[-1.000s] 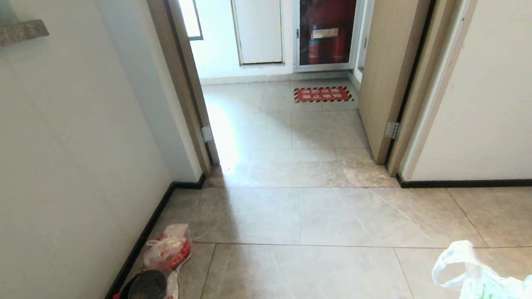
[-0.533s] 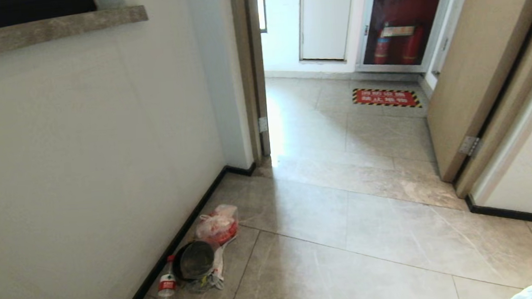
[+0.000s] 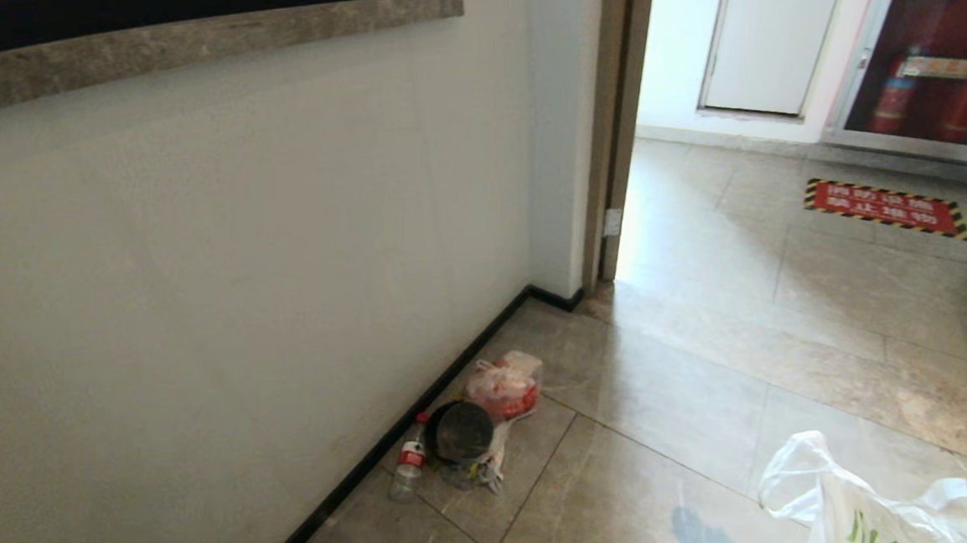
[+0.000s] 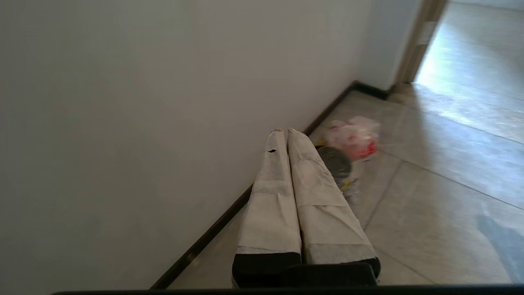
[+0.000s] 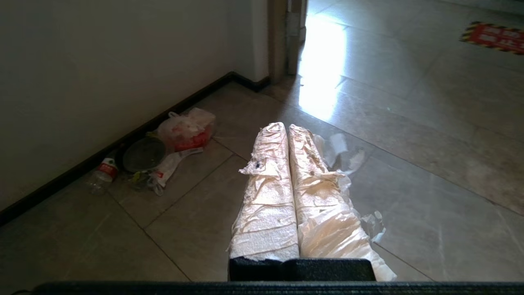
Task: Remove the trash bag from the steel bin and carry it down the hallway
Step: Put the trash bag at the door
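The trash bag (image 3: 876, 508), thin white plastic with green print and loop handles, hangs at the lower right edge of the head view over the hallway floor (image 3: 678, 427). In the right wrist view my right gripper (image 5: 286, 127) is shut, and the bag's film (image 5: 352, 227) is pinched between its taped fingers and drapes down beside them. My left gripper (image 4: 285, 132) is shut with nothing in it and points toward the wall's foot. A small round dark-rimmed bin (image 3: 460, 431) stands by the baseboard. Its sides are hidden, so I cannot tell if it is the steel bin.
Beside that bin lie a clear bag with red print (image 3: 505, 385) and a plastic bottle (image 3: 408, 467). The white wall (image 3: 240, 278) with black baseboard runs along the left. An open doorway (image 3: 634, 128) leads to a red floor sign (image 3: 884, 207) and an extinguisher cabinet (image 3: 933, 68).
The whole head view has swung left, so wall, bin and doorway slid to the right in the picture. The white bag shows again at the lower right. Both arms have moved a little sideways.
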Available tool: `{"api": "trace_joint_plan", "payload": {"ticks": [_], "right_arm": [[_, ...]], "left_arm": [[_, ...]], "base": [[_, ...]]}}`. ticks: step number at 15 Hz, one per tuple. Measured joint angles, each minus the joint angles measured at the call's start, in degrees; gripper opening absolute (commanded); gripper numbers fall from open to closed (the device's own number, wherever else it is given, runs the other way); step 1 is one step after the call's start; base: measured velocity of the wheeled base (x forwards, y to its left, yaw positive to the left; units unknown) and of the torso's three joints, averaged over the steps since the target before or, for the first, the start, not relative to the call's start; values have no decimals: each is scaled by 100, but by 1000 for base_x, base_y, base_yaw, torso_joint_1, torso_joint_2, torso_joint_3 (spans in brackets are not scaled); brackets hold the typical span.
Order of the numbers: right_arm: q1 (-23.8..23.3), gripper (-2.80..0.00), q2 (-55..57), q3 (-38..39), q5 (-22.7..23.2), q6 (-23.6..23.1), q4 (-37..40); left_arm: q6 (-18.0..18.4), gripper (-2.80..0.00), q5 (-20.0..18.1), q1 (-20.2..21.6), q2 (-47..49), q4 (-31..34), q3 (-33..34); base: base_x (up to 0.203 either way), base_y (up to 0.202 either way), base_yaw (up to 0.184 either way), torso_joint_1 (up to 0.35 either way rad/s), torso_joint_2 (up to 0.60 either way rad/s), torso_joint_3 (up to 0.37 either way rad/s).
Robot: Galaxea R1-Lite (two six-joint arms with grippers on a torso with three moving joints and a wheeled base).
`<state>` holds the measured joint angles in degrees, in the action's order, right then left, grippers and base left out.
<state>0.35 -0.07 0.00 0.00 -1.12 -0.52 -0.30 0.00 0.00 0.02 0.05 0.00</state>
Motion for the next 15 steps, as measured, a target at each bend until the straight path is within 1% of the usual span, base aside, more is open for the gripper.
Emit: {"api": "trace_joint_plan", "payload": {"ticks": [15], "right_arm": [[-5, -280, 0, 0, -2, 2, -2]], "left_arm": [[0, -280, 0, 0, 0, 5, 0]], "base": [[1, -8, 174, 3, 2, 3]]}}
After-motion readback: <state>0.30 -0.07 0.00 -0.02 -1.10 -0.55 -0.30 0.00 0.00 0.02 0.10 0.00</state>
